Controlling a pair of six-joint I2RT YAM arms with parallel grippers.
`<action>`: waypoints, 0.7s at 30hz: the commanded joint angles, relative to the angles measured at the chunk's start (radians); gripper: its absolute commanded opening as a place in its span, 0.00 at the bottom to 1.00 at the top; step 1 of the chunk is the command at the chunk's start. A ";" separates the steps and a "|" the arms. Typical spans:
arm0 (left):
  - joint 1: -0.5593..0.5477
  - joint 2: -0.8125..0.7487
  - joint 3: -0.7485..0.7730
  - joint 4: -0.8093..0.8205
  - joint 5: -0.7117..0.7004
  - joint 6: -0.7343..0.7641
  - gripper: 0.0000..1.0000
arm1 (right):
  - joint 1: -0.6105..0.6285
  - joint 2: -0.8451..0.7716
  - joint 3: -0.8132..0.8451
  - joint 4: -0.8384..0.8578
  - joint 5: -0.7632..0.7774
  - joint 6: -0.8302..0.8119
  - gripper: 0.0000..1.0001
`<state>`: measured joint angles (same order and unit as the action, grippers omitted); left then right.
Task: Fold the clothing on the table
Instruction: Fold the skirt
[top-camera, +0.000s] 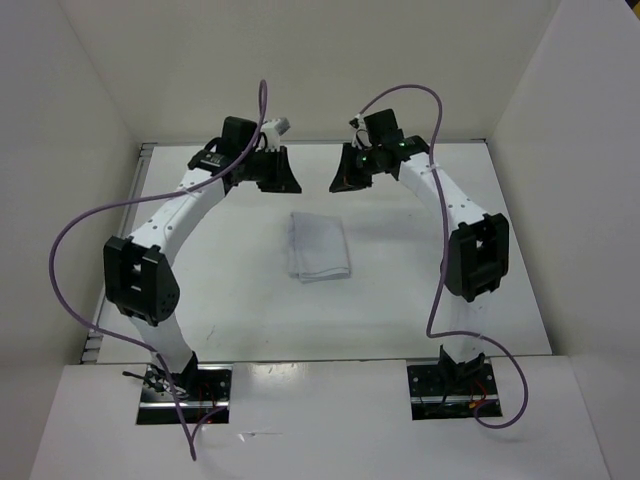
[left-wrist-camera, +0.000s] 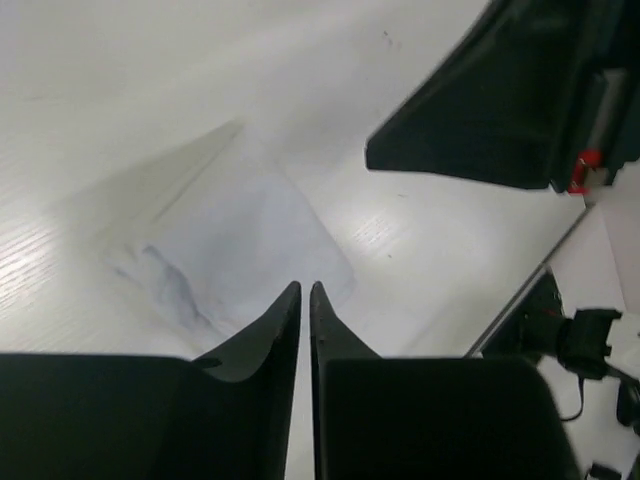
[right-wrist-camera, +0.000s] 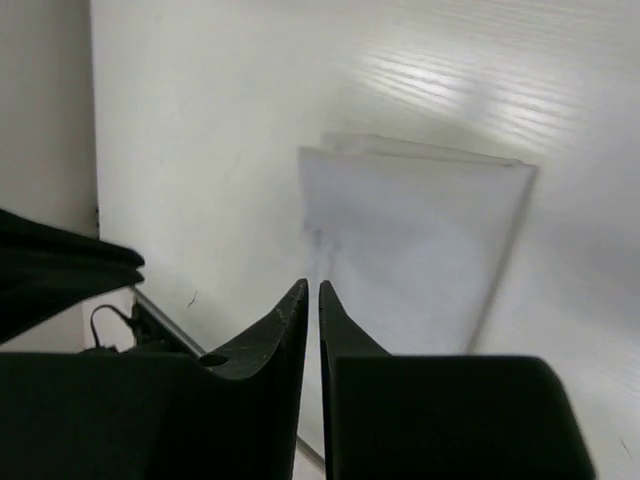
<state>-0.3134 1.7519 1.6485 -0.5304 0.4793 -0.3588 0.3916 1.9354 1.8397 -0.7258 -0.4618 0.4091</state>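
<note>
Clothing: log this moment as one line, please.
clothing: looks folded, flat on table | left gripper: shut, empty, off the clothing | right gripper: shut, empty, off the clothing

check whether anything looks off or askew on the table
Nothing serious. The clothing lies folded and flat in the middle, turned slightly askew to the table edges, its near edge a little uneven. The left gripper and right gripper hang beyond it, shut and empty.

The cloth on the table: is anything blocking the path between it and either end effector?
Nothing visible. Only bare table lies between the clothing and the left end effector or right end effector, both hovering beyond its far edge.
</note>
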 joint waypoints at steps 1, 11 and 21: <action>-0.001 0.115 0.040 0.024 0.140 0.027 0.16 | 0.000 0.022 -0.023 -0.021 0.060 0.011 0.13; -0.010 0.286 0.111 0.029 -0.021 -0.006 0.43 | -0.010 0.022 -0.108 -0.012 0.069 0.010 0.26; -0.010 0.169 -0.062 0.050 -0.174 -0.006 0.64 | -0.010 0.052 -0.120 -0.012 0.051 -0.010 0.28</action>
<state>-0.3214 1.9636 1.6299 -0.5125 0.3344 -0.3702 0.3809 1.9759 1.7142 -0.7357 -0.4000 0.4210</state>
